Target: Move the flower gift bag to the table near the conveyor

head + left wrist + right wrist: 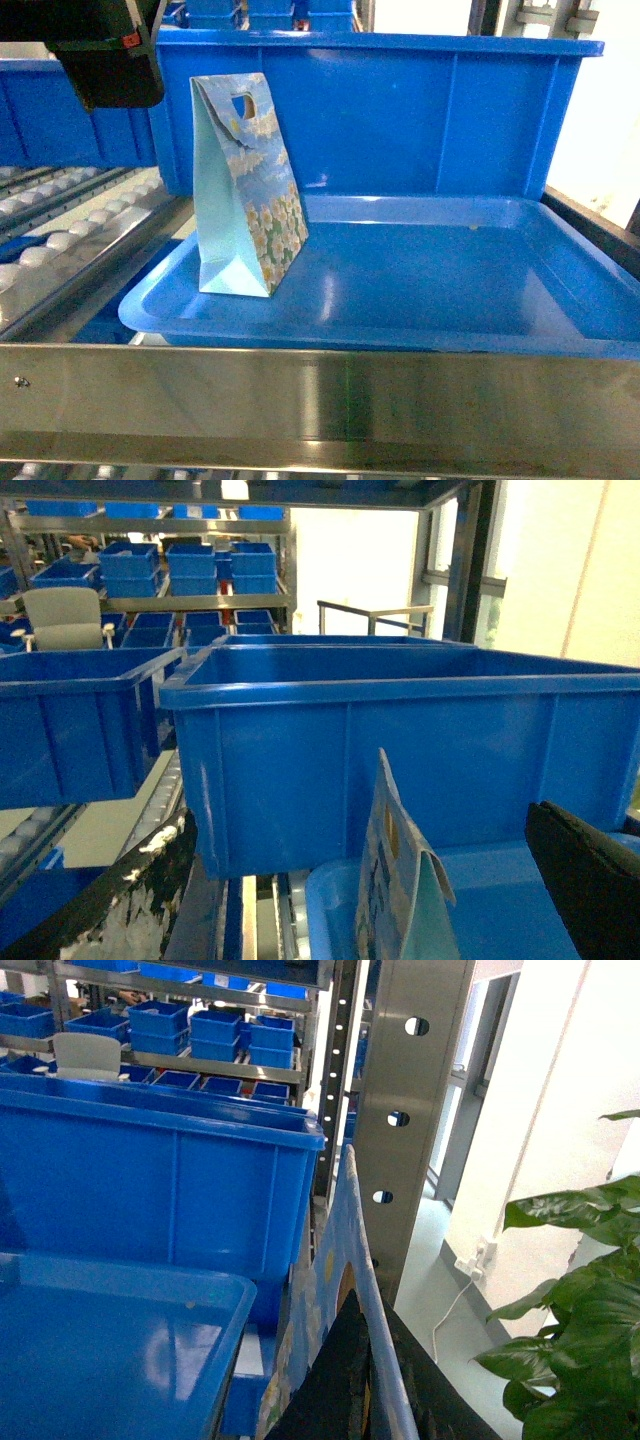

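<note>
A blue bin (400, 110) backs a shallow blue tray (450, 290), where the floral bag (245, 185) stands upright at the left end. Only the right wrist view shows another floral bag (330, 1290), clamped in the right gripper (365, 1380). The left gripper (360, 900) is still short of the tray bag's top, fingers apart.

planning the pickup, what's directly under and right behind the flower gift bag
The flower gift bag stands upright on the shallow blue tray, near its left end. Behind it rises a deep blue bin. The tray surface around the bag's base is clear.

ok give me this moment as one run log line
phase: pre-grasp | flower gift bag: upright in blue tray, left end | left gripper: open, near bag top, not touching | right gripper: floral paper at fingers, grip unclear
</note>
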`<state>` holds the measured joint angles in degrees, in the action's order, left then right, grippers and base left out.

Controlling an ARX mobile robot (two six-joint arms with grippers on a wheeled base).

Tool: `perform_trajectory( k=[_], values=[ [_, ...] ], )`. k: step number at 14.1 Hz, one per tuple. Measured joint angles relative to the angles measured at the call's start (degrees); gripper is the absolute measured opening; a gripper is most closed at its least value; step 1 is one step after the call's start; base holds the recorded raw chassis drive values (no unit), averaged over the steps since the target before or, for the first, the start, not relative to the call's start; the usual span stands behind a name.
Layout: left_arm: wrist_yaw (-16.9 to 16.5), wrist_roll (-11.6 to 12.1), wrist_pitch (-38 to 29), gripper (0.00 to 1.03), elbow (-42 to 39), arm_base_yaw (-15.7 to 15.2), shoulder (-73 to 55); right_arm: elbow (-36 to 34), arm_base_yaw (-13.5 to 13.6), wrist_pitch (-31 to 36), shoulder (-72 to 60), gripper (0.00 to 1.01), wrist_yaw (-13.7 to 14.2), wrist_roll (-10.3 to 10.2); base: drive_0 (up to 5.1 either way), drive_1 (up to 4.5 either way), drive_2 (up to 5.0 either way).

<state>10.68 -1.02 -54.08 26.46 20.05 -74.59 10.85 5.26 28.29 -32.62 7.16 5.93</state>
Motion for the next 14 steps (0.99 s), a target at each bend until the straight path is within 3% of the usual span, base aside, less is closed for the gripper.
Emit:
perform_trajectory(
  k=[5,11,12,14],
  values=[
    [1.29,-0.04,-2.1,0.98,4.2,-0.26,-11.43,0.0,0.0,0.0,0.0,0.02,0.0,0.0,0.0,0.0,0.0],
    [-1.97,-0.5,1.53,0.98,16.15,0.57,-21.05,0.0,0.0,0.0,0.0,0.02,0.0,0.0,0.0,0.0,0.0],
    [-2.36,-0.22,2.34,0.92,17.77,0.98,-22.45,0.0,0.0,0.0,0.0,0.02,0.0,0.0,0.0,0.0,0.0],
    [-2.82,0.26,4.31,0.69,19.96,2.45,-23.89,0.0,0.0,0.0,0.0,0.02,0.0,0.0,0.0,0.0,0.0]
  ],
)
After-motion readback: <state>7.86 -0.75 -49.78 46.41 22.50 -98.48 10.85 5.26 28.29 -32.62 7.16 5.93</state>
